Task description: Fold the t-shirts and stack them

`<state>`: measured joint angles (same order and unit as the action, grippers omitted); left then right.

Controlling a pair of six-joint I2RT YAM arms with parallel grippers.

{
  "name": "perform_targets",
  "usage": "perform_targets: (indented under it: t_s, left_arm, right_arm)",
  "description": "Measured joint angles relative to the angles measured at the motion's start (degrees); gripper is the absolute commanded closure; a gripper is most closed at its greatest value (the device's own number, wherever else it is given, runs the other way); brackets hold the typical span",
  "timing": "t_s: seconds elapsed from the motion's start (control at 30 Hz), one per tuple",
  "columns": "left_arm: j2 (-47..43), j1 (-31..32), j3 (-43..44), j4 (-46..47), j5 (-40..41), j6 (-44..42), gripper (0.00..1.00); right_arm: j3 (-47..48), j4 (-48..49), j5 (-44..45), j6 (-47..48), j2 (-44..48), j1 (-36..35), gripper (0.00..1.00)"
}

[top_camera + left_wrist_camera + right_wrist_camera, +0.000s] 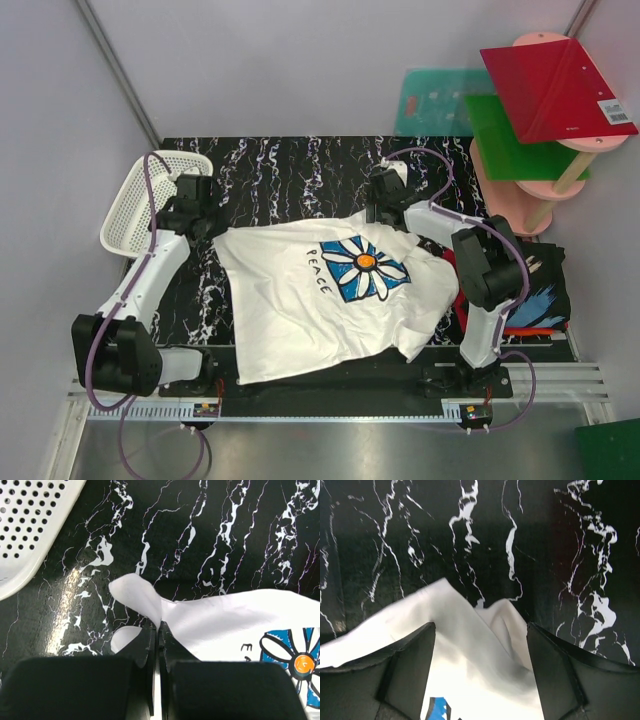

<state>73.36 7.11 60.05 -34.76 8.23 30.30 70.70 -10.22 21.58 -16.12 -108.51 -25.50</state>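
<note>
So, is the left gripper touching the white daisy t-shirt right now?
Touching. The left wrist view shows the left gripper shut on an edge of the white t-shirt.

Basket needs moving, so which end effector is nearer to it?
Left. The left end effector is beside the basket, shut on the white shirt's corner; the right end effector is across the table, open over another corner.

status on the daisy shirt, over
Left end effector shut on white t-shirt corner. Right end effector open over its far edge. Shirt spread print-up; black t-shirt lies alongside, right.
</note>
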Motion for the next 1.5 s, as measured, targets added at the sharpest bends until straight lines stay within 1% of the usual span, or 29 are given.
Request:
perform_targets:
  t_s: [0.03,0.07,0.1,0.13,0.17,0.5,0.57,0.67,0.77,0.87,0.93,1.07,1.2,1.27,1.33,1.43,1.5]
  left_arm:
    - [0.1,0.0,-0.3,0.5,0.0,0.0,1.00]
    - [0.2,0.0,-0.6,0.6,0.0,0.0,1.00]
    - [0.5,0.0,-0.7,0.6,0.0,0.0,1.00]
    - [1.0,0.0,-0.7,0.7,0.0,0.0,1.00]
    - [1.4,0.0,-0.8,1.0,0.0,0.0,1.00]
    - [3.7,0.0,-1.0,1.8,0.2,0.0,1.00]
    - [3.6,0.0,-1.0,1.8,0.2,0.0,1.00]
    - [3.4,0.0,-1.0,1.8,0.2,0.0,1.00]
    - [0.8,0.0,-1.0,1.2,0.3,0.0,1.00]
    - [-6.5,0.1,-0.9,-0.2,0.4,-0.1,1.00]
    - [-14.5,0.1,-0.8,-1.0,0.4,-0.1,1.00]
    - [-33.1,0.2,0.9,-3.4,0.3,-0.6,1.00]
    - [-50.0,0.4,6.9,-8.2,-1.4,-1.7,1.00]
    - [-54.2,0.4,11.9,-11.3,-2.5,-2.4,1.00]
    - [-56.0,0.3,19.6,-16.2,-4.4,-3.4,1.00]
    - [-55.4,0.3,29.7,-21.4,-7.5,-4.7,1.00]
    - [-54.7,0.2,34.7,-23.3,-9.5,-5.3,1.00]
  right_arm:
    - [0.7,0.0,0.0,0.0,-0.3,0.0,0.25]
    - [1.3,0.0,0.0,0.0,-0.7,0.0,0.30]
    - [1.7,0.0,0.0,0.0,-0.8,0.0,0.62]
    - [2.3,0.0,-0.1,0.0,-1.0,0.0,0.88]
    - [2.6,0.0,-0.1,0.3,-1.1,0.0,1.00]
    - [3.4,0.1,-1.4,0.0,-0.6,0.0,1.00]
    - [2.1,0.1,-1.5,0.0,1.4,0.0,1.00]
    - [-0.6,-0.3,-1.1,0.3,7.6,0.0,1.00]
    - [-2.9,-0.6,-0.6,1.0,18.1,0.0,1.00]
    - [-4.9,0.1,-0.8,2.0,31.3,0.0,1.00]
    - [-7.1,0.6,-1.6,2.8,41.6,0.0,1.00]
    - [-10.9,-0.4,-6.8,4.4,64.3,-0.5,1.00]
    - [-11.2,-5.0,-14.6,5.8,80.4,-0.7,1.00]
    - [-11.0,-8.1,-18.9,6.3,86.6,-0.7,1.00]
    - [-10.2,-11.9,-23.1,7.0,91.1,-0.6,1.00]
    - [-7.6,-16.1,-27.7,7.9,93.8,-0.3,1.00]
    - [-5.0,-18.1,-30.3,8.6,94.0,0.3,1.00]
